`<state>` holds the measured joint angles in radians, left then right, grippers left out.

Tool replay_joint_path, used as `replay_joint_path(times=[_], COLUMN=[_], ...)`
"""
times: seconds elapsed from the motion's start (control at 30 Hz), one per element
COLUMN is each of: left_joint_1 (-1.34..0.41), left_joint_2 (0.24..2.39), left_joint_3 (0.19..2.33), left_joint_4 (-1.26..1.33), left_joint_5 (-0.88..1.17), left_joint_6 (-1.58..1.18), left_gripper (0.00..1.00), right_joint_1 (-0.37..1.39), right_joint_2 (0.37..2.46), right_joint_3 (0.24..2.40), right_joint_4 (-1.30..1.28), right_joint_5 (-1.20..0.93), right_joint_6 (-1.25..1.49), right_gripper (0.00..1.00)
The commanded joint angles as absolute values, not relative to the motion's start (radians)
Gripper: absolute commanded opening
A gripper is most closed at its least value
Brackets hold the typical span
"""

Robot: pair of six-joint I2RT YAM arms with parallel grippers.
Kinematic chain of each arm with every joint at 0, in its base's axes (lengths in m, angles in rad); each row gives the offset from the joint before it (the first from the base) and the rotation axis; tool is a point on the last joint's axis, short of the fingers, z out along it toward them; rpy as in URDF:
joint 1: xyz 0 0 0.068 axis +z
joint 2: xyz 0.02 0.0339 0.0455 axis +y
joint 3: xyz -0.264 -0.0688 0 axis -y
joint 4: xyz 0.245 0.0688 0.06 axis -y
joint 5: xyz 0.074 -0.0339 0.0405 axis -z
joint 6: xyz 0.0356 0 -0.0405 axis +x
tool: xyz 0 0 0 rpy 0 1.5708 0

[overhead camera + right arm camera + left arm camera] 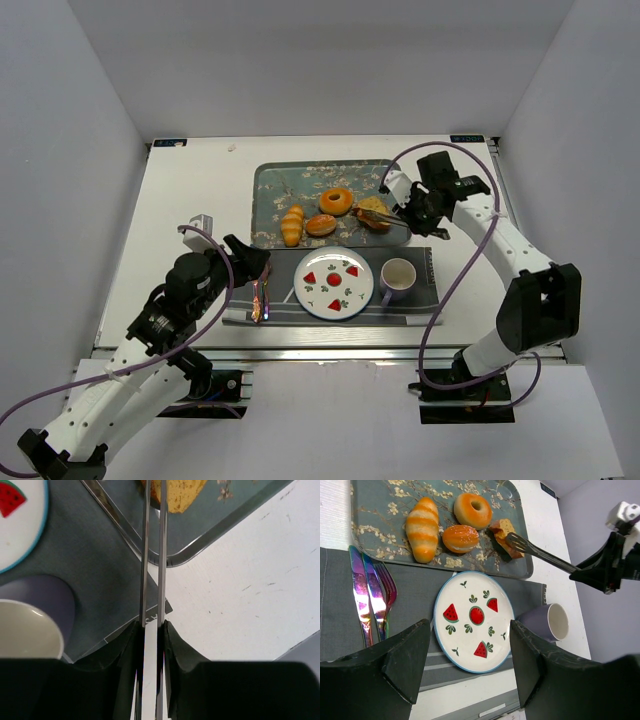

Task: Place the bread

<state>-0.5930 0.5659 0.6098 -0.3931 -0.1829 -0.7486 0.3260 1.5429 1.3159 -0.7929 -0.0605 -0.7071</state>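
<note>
The right pincer (415, 215) (151, 630) is clamped on the handle end of a pair of metal tongs (385, 218) (540, 552) (152, 555), squeezing the two arms so they run almost parallel with a thin gap between them. The tong tips reach a bread piece (372, 213) (502, 532) (180, 495) at the right end of the flowered tray (270, 180) (370, 515). They touch it, but whether it is lifted I cannot tell.

On the same tray, to the left of the bread piece, lie a doughnut (336, 201) (472, 510), a round bun (321, 225) (460, 538) and a striped croissant (291, 224) (422, 528).

Just in front of the tray a grey placemat (420, 260) (415, 595) (75, 555) carries a watermelon-patterned plate (333, 283) (465, 605), with a lilac cup (398, 278) (555, 621) (25, 630) to its right and cutlery (260, 298) (370, 595) to its left.

The left pincer (250, 262) (470, 627) hovers over the placemat's left part near the cutlery, its jaws wide apart and holding nothing.

Everything rests on the white table (190, 200).
</note>
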Motion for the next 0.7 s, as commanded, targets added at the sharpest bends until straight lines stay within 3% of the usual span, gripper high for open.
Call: replay_joint_path(times=[0.0,0.4,0.67], left_joint_1=[-0.598,-0.597,-0.598], left_joint_2=[0.561,0.549,0.56], left_joint_3=[0.621,0.626,0.63], left_joint_4=[-0.405,-0.416,-0.407], left_joint_5=[-0.201,-0.207,-0.206], left_joint_6=[-0.746,-0.749,-0.746], left_gripper=[0.74,0.74,0.74], right_joint_1=[0.331,0.337,0.439], right_joint_2=[1.462,1.27,1.209], right_joint_3=[1.382,1.299,1.24], right_joint_4=[-0.81,-0.842,-0.977], right_joint_5=[-0.156,-0.385,-0.414], right_joint_6=[-0.699,-0.807,-0.885], right_gripper=[0.0,0.0,0.0])
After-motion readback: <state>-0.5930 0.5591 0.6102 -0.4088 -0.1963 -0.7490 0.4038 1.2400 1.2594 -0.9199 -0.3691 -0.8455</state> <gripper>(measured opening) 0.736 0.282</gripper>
